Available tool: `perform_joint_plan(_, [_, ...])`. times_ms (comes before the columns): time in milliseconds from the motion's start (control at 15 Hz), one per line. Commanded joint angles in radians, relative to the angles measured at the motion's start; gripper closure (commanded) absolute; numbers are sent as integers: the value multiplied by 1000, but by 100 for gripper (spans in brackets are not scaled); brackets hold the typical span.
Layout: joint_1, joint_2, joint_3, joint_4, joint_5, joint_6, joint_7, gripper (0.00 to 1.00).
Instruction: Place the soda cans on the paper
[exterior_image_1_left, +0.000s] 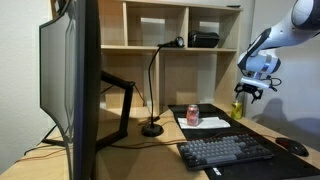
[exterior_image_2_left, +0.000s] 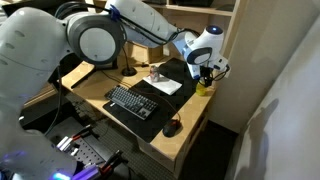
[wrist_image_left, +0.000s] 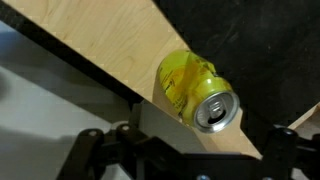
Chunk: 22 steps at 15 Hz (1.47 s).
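1. Desk (exterior_image_2_left: 195, 120): wood top. It carries a large monitor (exterior_image_1_left: 70, 80) at one end, with a shelf unit (exterior_image_1_left: 180, 25) behind.
2. Franka arm (exterior_image_2_left: 150, 25): reaches across the desk to its far corner.
3. Keyboard (exterior_image_1_left: 225, 151): lies on a black mat in front of the paper.
4. Desk lamp (exterior_image_1_left: 151, 128): stands upright beside the paper, on the monitor side.
5. Paper (exterior_image_1_left: 210, 122): white sheet, flat. One end is occupied, and the end nearer the gripper is bare.
6. Gripper (exterior_image_1_left: 248, 93): hangs just above the yellow-green can. In the wrist view its fingers (wrist_image_left: 85, 150) are spread wide and hold nothing.
7. Pink-red can (exterior_image_1_left: 192, 114): stands upright on the paper. This half of the task looks done.
8. Yellow-green can (wrist_image_left: 190, 88): stands upright on a narrow strip of bare wood at the desk corner, off the paper and near it.
9. Mouse (exterior_image_1_left: 294, 147): sits beside the keyboard, out of the way.

Step in hand: approaching the second can, which is not yet gripped.

Next move, as judged: lower the spread fingers around the can body, close them, lift, carry the can a short way toward the paper's bare end and set it down clear of the pink-red can.

Edges and room: the can sits close to the desk edge, so a sideways nudge could tip it off. The air above it is open, and the path to the paper looks free. The lamp stands beyond the pink-red can.
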Motion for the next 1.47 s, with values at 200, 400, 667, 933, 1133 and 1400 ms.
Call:
perform_joint_plan(200, [9, 29, 4, 80, 20, -55, 122, 0])
perform_joint_plan(400, [47, 78, -27, 122, 2, -65, 245, 0])
perform_joint_plan(667, [54, 117, -21, 184, 47, -50, 416, 0])
perform_joint_plan(933, [63, 155, -46, 249, 7, -72, 546, 0])
perform_joint_plan(1133, [63, 187, -62, 298, -26, -118, 622, 0])
perform_joint_plan(1400, [51, 236, -52, 371, -30, -135, 685, 0])
